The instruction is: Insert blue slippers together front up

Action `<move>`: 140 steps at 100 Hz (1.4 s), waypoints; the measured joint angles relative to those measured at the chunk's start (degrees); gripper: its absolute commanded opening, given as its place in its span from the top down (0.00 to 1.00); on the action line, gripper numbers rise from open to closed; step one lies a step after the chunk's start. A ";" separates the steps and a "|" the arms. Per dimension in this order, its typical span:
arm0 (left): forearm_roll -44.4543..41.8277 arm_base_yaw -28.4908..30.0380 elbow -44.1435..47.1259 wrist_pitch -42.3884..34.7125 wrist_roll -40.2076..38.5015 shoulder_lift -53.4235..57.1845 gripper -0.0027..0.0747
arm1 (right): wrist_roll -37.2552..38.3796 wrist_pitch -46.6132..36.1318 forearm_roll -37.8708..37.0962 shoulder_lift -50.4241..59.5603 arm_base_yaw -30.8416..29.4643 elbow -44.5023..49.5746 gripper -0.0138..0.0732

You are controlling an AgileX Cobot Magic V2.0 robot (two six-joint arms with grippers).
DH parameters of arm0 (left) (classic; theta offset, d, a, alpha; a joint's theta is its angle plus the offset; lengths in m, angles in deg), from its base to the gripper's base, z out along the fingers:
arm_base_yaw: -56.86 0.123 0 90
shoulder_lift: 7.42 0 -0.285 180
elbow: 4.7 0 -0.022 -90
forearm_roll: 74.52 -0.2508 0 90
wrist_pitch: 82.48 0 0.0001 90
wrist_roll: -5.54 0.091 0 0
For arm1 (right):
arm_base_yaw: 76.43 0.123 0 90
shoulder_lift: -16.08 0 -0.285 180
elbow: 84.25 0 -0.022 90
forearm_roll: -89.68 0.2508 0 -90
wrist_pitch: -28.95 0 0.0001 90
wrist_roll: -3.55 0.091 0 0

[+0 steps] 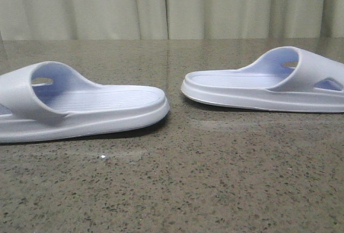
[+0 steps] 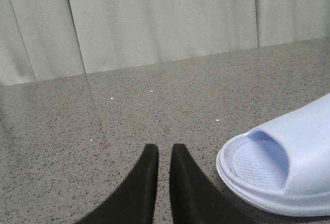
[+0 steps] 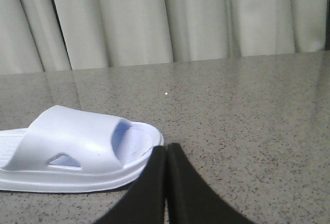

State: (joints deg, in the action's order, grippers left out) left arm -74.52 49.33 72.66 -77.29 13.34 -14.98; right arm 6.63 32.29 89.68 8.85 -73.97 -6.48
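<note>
So you've got both blue slippers sitting flat on the speckled bench (image 1: 177,179), soles down, well apart from each other with a gap of bare bench between them. The left slipper (image 1: 80,107) and the right slipper (image 1: 269,85) lie end to end across the front view, strap ends pointing outward.

Your left tool (image 2: 164,152) is narrow, the two black fingers (image 2: 147,182) almost together with just a thin slit between, holding nothing. The left slipper's open toe end (image 2: 278,167) is just beside that tool, off to its side, not touching as far as I can tell.

Your right tool (image 3: 166,152) is pinched closed, fingertips meeting, also empty. The right slipper (image 3: 77,154) is right next to it, its rim looks very close to the fingers but I can't tell if it's touching. Curtain (image 1: 172,5) behind it all
</note>
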 measured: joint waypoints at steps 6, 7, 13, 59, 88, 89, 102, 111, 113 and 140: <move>0.00 0.00 0.00 0.00 0.00 0.00 0.94 | 0.00 0.00 0.00 0.00 0.00 0.00 0.96; 0.00 0.00 0.00 0.00 0.00 0.00 0.94 | 0.00 0.00 0.00 0.00 0.00 0.00 0.96; 0.00 0.00 0.00 0.00 0.00 0.00 0.94 | 0.00 0.00 0.00 0.00 0.00 0.00 0.96; 0.00 0.00 0.00 0.00 0.00 0.00 0.94 | 0.00 0.00 0.00 0.00 0.00 0.00 0.96; 0.00 0.00 0.00 0.00 0.00 0.00 0.94 | 0.00 0.00 0.00 0.00 0.00 0.00 0.96; 0.00 0.00 0.00 0.00 0.00 0.00 0.94 | 0.00 0.00 0.00 0.00 0.00 0.00 0.96; 0.00 0.00 0.00 0.00 0.00 0.00 0.94 | 0.00 0.00 0.00 0.00 0.00 0.00 0.96; 0.00 0.00 0.00 0.00 0.00 0.00 0.94 | 0.00 0.00 0.00 0.00 0.00 0.00 0.96; 0.00 0.00 0.00 0.00 0.00 0.00 0.94 | 0.00 0.00 0.00 0.00 0.00 0.00 0.96; 0.00 0.00 0.00 -0.27 0.00 0.00 0.94 | 0.00 -0.86 0.00 0.00 0.00 0.00 0.96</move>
State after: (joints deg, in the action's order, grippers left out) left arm -74.52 49.33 72.66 -77.55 13.34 -14.98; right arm 6.63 31.43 89.68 8.85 -73.97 -6.48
